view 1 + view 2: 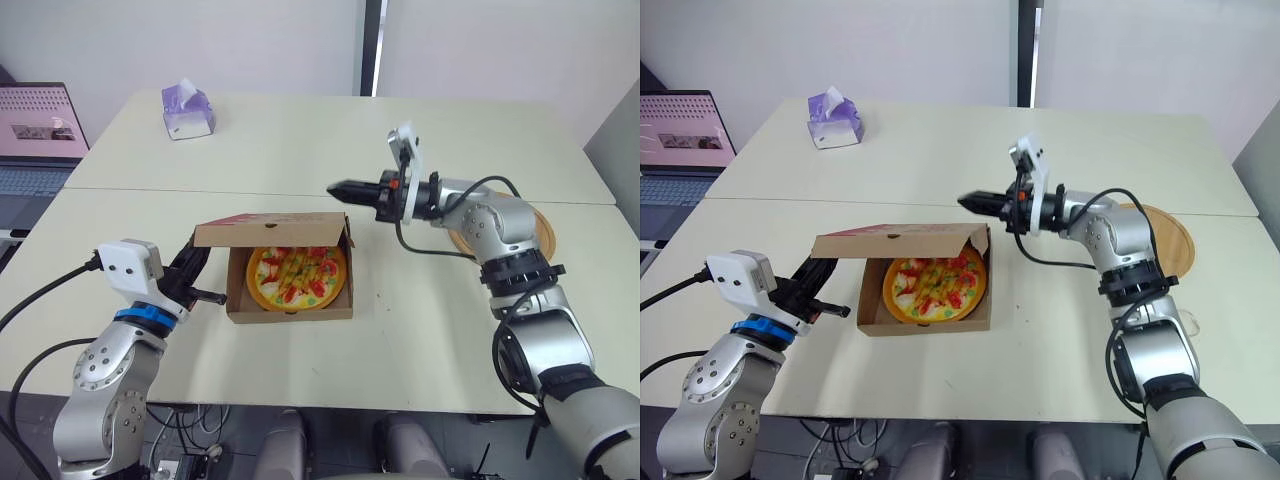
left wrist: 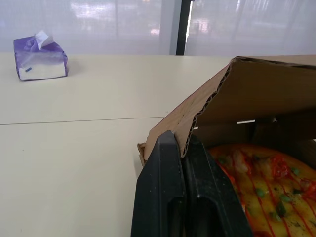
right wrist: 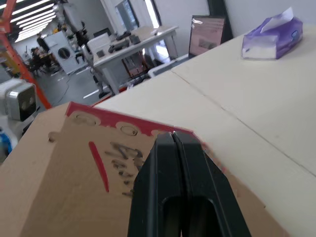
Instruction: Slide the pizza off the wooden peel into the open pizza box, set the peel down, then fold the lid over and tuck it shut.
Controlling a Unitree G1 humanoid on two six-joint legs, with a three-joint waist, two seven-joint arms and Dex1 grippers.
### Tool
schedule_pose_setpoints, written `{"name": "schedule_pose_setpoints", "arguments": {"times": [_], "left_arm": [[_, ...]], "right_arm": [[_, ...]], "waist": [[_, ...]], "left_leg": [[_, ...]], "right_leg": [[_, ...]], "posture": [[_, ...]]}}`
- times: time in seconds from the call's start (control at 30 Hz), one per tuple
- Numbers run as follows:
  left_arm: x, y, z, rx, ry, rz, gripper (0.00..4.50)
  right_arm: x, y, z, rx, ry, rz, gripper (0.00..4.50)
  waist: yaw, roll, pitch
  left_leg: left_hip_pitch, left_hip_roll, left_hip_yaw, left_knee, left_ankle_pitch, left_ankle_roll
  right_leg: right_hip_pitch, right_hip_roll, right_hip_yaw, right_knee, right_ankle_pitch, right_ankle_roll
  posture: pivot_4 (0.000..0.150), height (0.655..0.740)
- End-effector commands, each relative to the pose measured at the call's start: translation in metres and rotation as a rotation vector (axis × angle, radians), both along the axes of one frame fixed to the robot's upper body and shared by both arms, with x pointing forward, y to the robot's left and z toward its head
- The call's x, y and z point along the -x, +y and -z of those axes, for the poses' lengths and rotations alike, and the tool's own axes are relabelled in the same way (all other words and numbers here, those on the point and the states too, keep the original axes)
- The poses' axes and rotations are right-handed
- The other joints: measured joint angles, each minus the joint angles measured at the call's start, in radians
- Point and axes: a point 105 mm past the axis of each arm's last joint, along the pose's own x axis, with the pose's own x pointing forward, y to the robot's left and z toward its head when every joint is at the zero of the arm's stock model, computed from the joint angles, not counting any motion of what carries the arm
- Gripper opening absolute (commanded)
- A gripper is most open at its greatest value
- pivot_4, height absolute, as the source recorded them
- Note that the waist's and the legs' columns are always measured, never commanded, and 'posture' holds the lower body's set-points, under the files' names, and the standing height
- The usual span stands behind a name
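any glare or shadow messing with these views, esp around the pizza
left wrist view: windows behind glare white, and the lid shades the pizza beneath; right wrist view: ceiling lights glare beyond the table; head views: even light, pizza plainly lit.

Pizza (image 1: 297, 277) in box (image 1: 290, 314), peel (image 1: 543, 232) R of it, tissues (image 1: 188, 110) behind L

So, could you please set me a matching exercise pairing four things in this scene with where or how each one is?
Things:
1 pizza
2 lid
3 wooden peel
4 tissue box

Places or states:
a near the far left corner of the table
b half folded over the box
c inside the box
d flat on the table's right side

Pairs: 1-c; 2-b; 3-d; 4-a
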Motion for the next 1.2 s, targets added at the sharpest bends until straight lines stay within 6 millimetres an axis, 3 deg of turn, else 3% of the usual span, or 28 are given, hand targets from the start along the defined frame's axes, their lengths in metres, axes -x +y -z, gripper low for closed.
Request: {"name": "schedule_pose_setpoints", "arguments": {"times": [0.03, 0.3, 0.53, 0.73, 0.9, 1.0, 1.2], "left_arm": [[0.004, -0.001, 0.003, -0.008, 0.005, 0.009, 0.0], [0.006, -0.005, 0.009, -0.025, 0.039, 0.051, 0.0], [0.015, 0.001, 0.011, -0.028, 0.077, 0.056, 1.94], [0.038, 0.008, 0.008, -0.081, 0.164, 0.144, 3.7], [0.059, 0.014, -0.002, -0.102, 0.26, 0.269, 3.7], [0.059, 0.04, -0.012, -0.119, 0.28, 0.227, 3.7], [0.049, 0.07, -0.037, -0.074, 0.241, 0.175, 1.91]], "right_arm": [[0.01, 0.003, -0.001, 0.019, -0.028, -0.051, 0.04], [0.016, 0.007, 0.005, 0.034, -0.029, -0.066, 0.04], [0.017, 0.008, 0.009, 0.036, -0.028, -0.06, 0.0], [0.018, 0.008, 0.013, 0.041, -0.029, -0.059, 0.0], [0.019, 0.01, 0.015, 0.041, -0.031, -0.063, 0.0], [0.02, 0.011, 0.018, 0.044, -0.03, -0.068, 0.0], [0.024, 0.012, 0.023, 0.05, -0.028, -0.071, 0.0]], "waist": [[-0.002, 0.0, 0.0], [-0.002, 0.0, 0.0], [-0.002, 0.0, 0.0], [-0.005, 0.001, 0.0], [-0.005, 0.001, 0.001], [-0.005, 0.001, 0.001], [-0.005, 0.001, 0.001]], "left_leg": [[0.0, 0.0, 0.0, 0.0, 0.0, 0.0], [0.0, 0.0, 0.0, 0.0, 0.0, 0.0], [0.0, 0.001, -0.001, 0.0, 0.0, 0.0], [0.0, 0.001, -0.002, -0.001, 0.0, 0.0], [0.0, 0.002, -0.002, -0.001, 0.0, 0.0], [0.0, 0.002, -0.002, -0.001, 0.0, 0.0], [0.0, 0.002, -0.002, -0.002, 0.0, 0.0]], "right_leg": [[0.0, 0.0, 0.0, 0.0, 0.0, 0.0], [-0.001, 0.003, 0.0, 0.002, 0.0, 0.0], [-0.001, 0.002, 0.0, 0.001, 0.0, 0.0], [-0.001, 0.004, 0.0, 0.001, 0.0, 0.0], [-0.001, 0.003, 0.0, 0.001, 0.0, 0.0], [-0.001, 0.003, 0.0, 0.001, 0.0, 0.0], [-0.001, 0.003, 0.0, 0.0, 0.0, 0.0]], "posture": [[0.15, 0.74], [0.15, 0.74], [0.15, 0.74], [0.15, 0.74], [0.15, 0.74], [0.15, 0.74], [0.15, 0.74]]}}
